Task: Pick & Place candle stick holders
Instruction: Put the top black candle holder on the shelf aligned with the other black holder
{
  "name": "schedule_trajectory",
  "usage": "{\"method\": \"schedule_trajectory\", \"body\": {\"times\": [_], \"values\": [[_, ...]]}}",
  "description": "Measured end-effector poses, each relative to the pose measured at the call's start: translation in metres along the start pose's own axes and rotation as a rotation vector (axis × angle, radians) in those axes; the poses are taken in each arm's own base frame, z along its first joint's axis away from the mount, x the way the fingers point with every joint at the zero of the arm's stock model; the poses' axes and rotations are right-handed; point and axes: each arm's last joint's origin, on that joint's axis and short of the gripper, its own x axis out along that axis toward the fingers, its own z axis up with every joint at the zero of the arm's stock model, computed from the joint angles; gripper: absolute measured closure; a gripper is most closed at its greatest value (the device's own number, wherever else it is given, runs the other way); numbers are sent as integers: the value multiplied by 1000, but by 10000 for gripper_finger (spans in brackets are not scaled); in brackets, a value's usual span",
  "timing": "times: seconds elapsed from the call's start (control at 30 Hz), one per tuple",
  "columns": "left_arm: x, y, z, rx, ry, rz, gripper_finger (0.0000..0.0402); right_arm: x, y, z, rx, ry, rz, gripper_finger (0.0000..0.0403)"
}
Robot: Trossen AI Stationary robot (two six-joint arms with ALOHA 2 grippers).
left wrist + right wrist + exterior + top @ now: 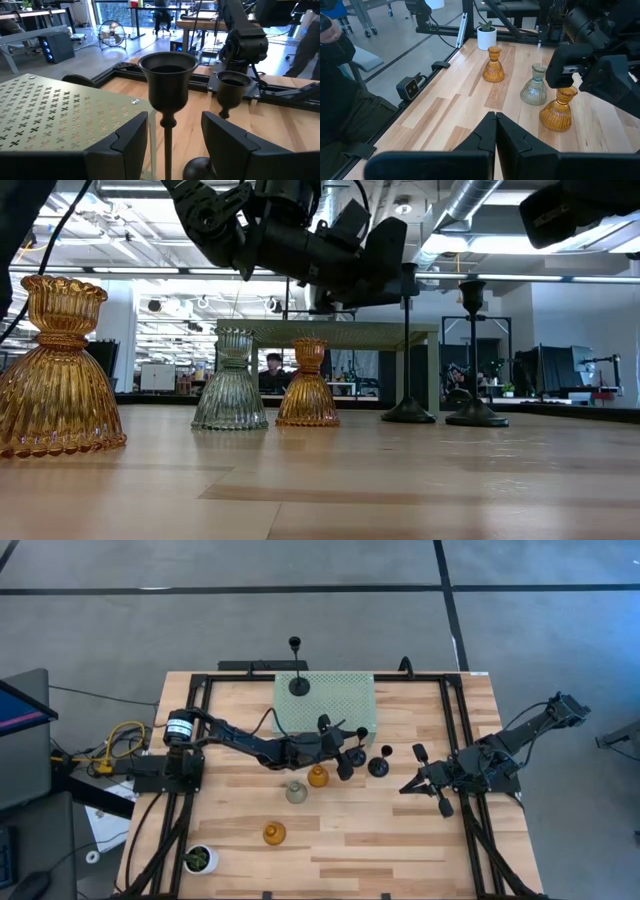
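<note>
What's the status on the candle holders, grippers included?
Left gripper open, straddling black holder's stem. Right gripper shut, empty, parked right. Second black holder close behind.

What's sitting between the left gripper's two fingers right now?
The thin stem of a black candle holder stands between the left gripper's open fingers, apparently untouched by either. The left wrist view shows it.

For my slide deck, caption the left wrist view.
Open left gripper straddles a black candle holder's stem beside the perforated green stand.

Right pincer closed; two amber holders, grey holder beyond.
</note>
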Motion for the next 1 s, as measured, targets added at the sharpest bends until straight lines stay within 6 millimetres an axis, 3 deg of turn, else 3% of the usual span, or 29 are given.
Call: {"method": "schedule_trajectory", "body": {"times": [0.63, 0.87, 1.0], "values": [[1, 2, 1, -13, -13, -4, 216, 0, 0, 0, 0, 0, 0, 403], [21, -1, -6, 2, -8, -59, 216, 0, 0, 0, 0, -1, 0, 403], [21, -2, -2, 18, -19, -63, 216, 0, 0, 0, 3, -1, 2, 403]]}}
